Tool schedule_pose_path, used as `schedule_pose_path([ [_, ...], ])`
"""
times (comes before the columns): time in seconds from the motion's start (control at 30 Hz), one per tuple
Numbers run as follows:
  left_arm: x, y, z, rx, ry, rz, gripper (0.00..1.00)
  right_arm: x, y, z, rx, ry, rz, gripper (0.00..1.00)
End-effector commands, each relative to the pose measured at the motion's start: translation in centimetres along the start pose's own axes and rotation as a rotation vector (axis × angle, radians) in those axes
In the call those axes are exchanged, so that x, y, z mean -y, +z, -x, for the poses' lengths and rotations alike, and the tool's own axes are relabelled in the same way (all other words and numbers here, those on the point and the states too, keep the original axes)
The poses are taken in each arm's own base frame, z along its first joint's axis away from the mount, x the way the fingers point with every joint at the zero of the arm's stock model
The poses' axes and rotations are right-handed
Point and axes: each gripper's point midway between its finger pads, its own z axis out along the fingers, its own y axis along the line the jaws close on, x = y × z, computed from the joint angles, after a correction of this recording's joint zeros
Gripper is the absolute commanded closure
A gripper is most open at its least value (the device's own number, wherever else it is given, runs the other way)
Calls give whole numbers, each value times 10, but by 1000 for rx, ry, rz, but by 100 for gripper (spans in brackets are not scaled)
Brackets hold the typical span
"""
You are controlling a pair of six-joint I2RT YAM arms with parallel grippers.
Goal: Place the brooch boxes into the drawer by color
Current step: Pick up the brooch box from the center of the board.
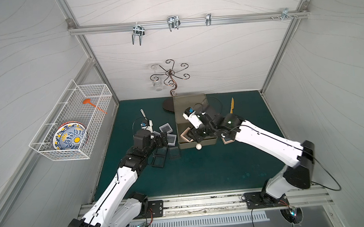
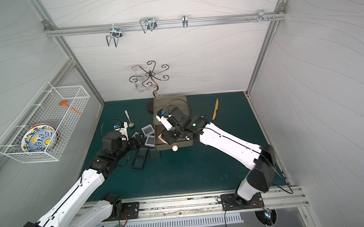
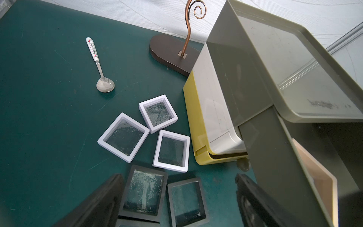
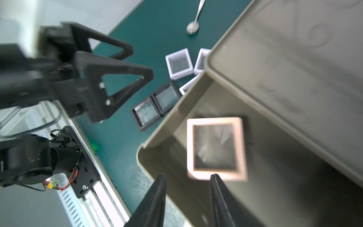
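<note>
Peach box (image 4: 216, 147) inside olive drawer (image 4: 196, 98) (top views half-hide it).

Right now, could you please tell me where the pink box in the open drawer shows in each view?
In a top view: pink box at the open drawer's left end, near centre.
In a top view: same spot, slightly left of centre.
Left wrist: lower right, inside the drawer.
Right wrist: lower middle, lying in the drawer.
Shared landmark: the spoon, visible in all four.
</note>
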Motion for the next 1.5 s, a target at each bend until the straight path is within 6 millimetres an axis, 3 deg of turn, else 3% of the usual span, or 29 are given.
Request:
schedule_pose_path([
  [0.0, 9, -7, 28, 75, -4, -23, 7, 58, -42, 13, 145, 116, -100, 53],
  [0.1, 16, -5, 27, 69, 19, -63, 8, 115, -42, -24, 75, 235, -165, 46],
  [0.27, 27, 0, 25, 58, 39, -123, 8, 208, -25, -117, -159, 496, -276, 39],
  [0.37, 32, 2, 25, 39, 43, -144, 9, 238, -11, -149, -263, 641, -288, 38],
  [0.47, 33, 2, 25, 28, 45, -151, 9, 257, 1, -164, -350, 663, -348, 37],
  [0.63, 32, 1, 24, 35, 46, -145, 9, 275, 21, -176, -405, 663, -383, 39],
  [0.9, 31, 2, 22, 28, 43, -142, 9, 280, 47, -202, -481, 683, -367, 61],
  [1.47, 29, 3, 20, 23, 37, -133, 9, 275, 68, -229, -546, 699, -332, 69],
])
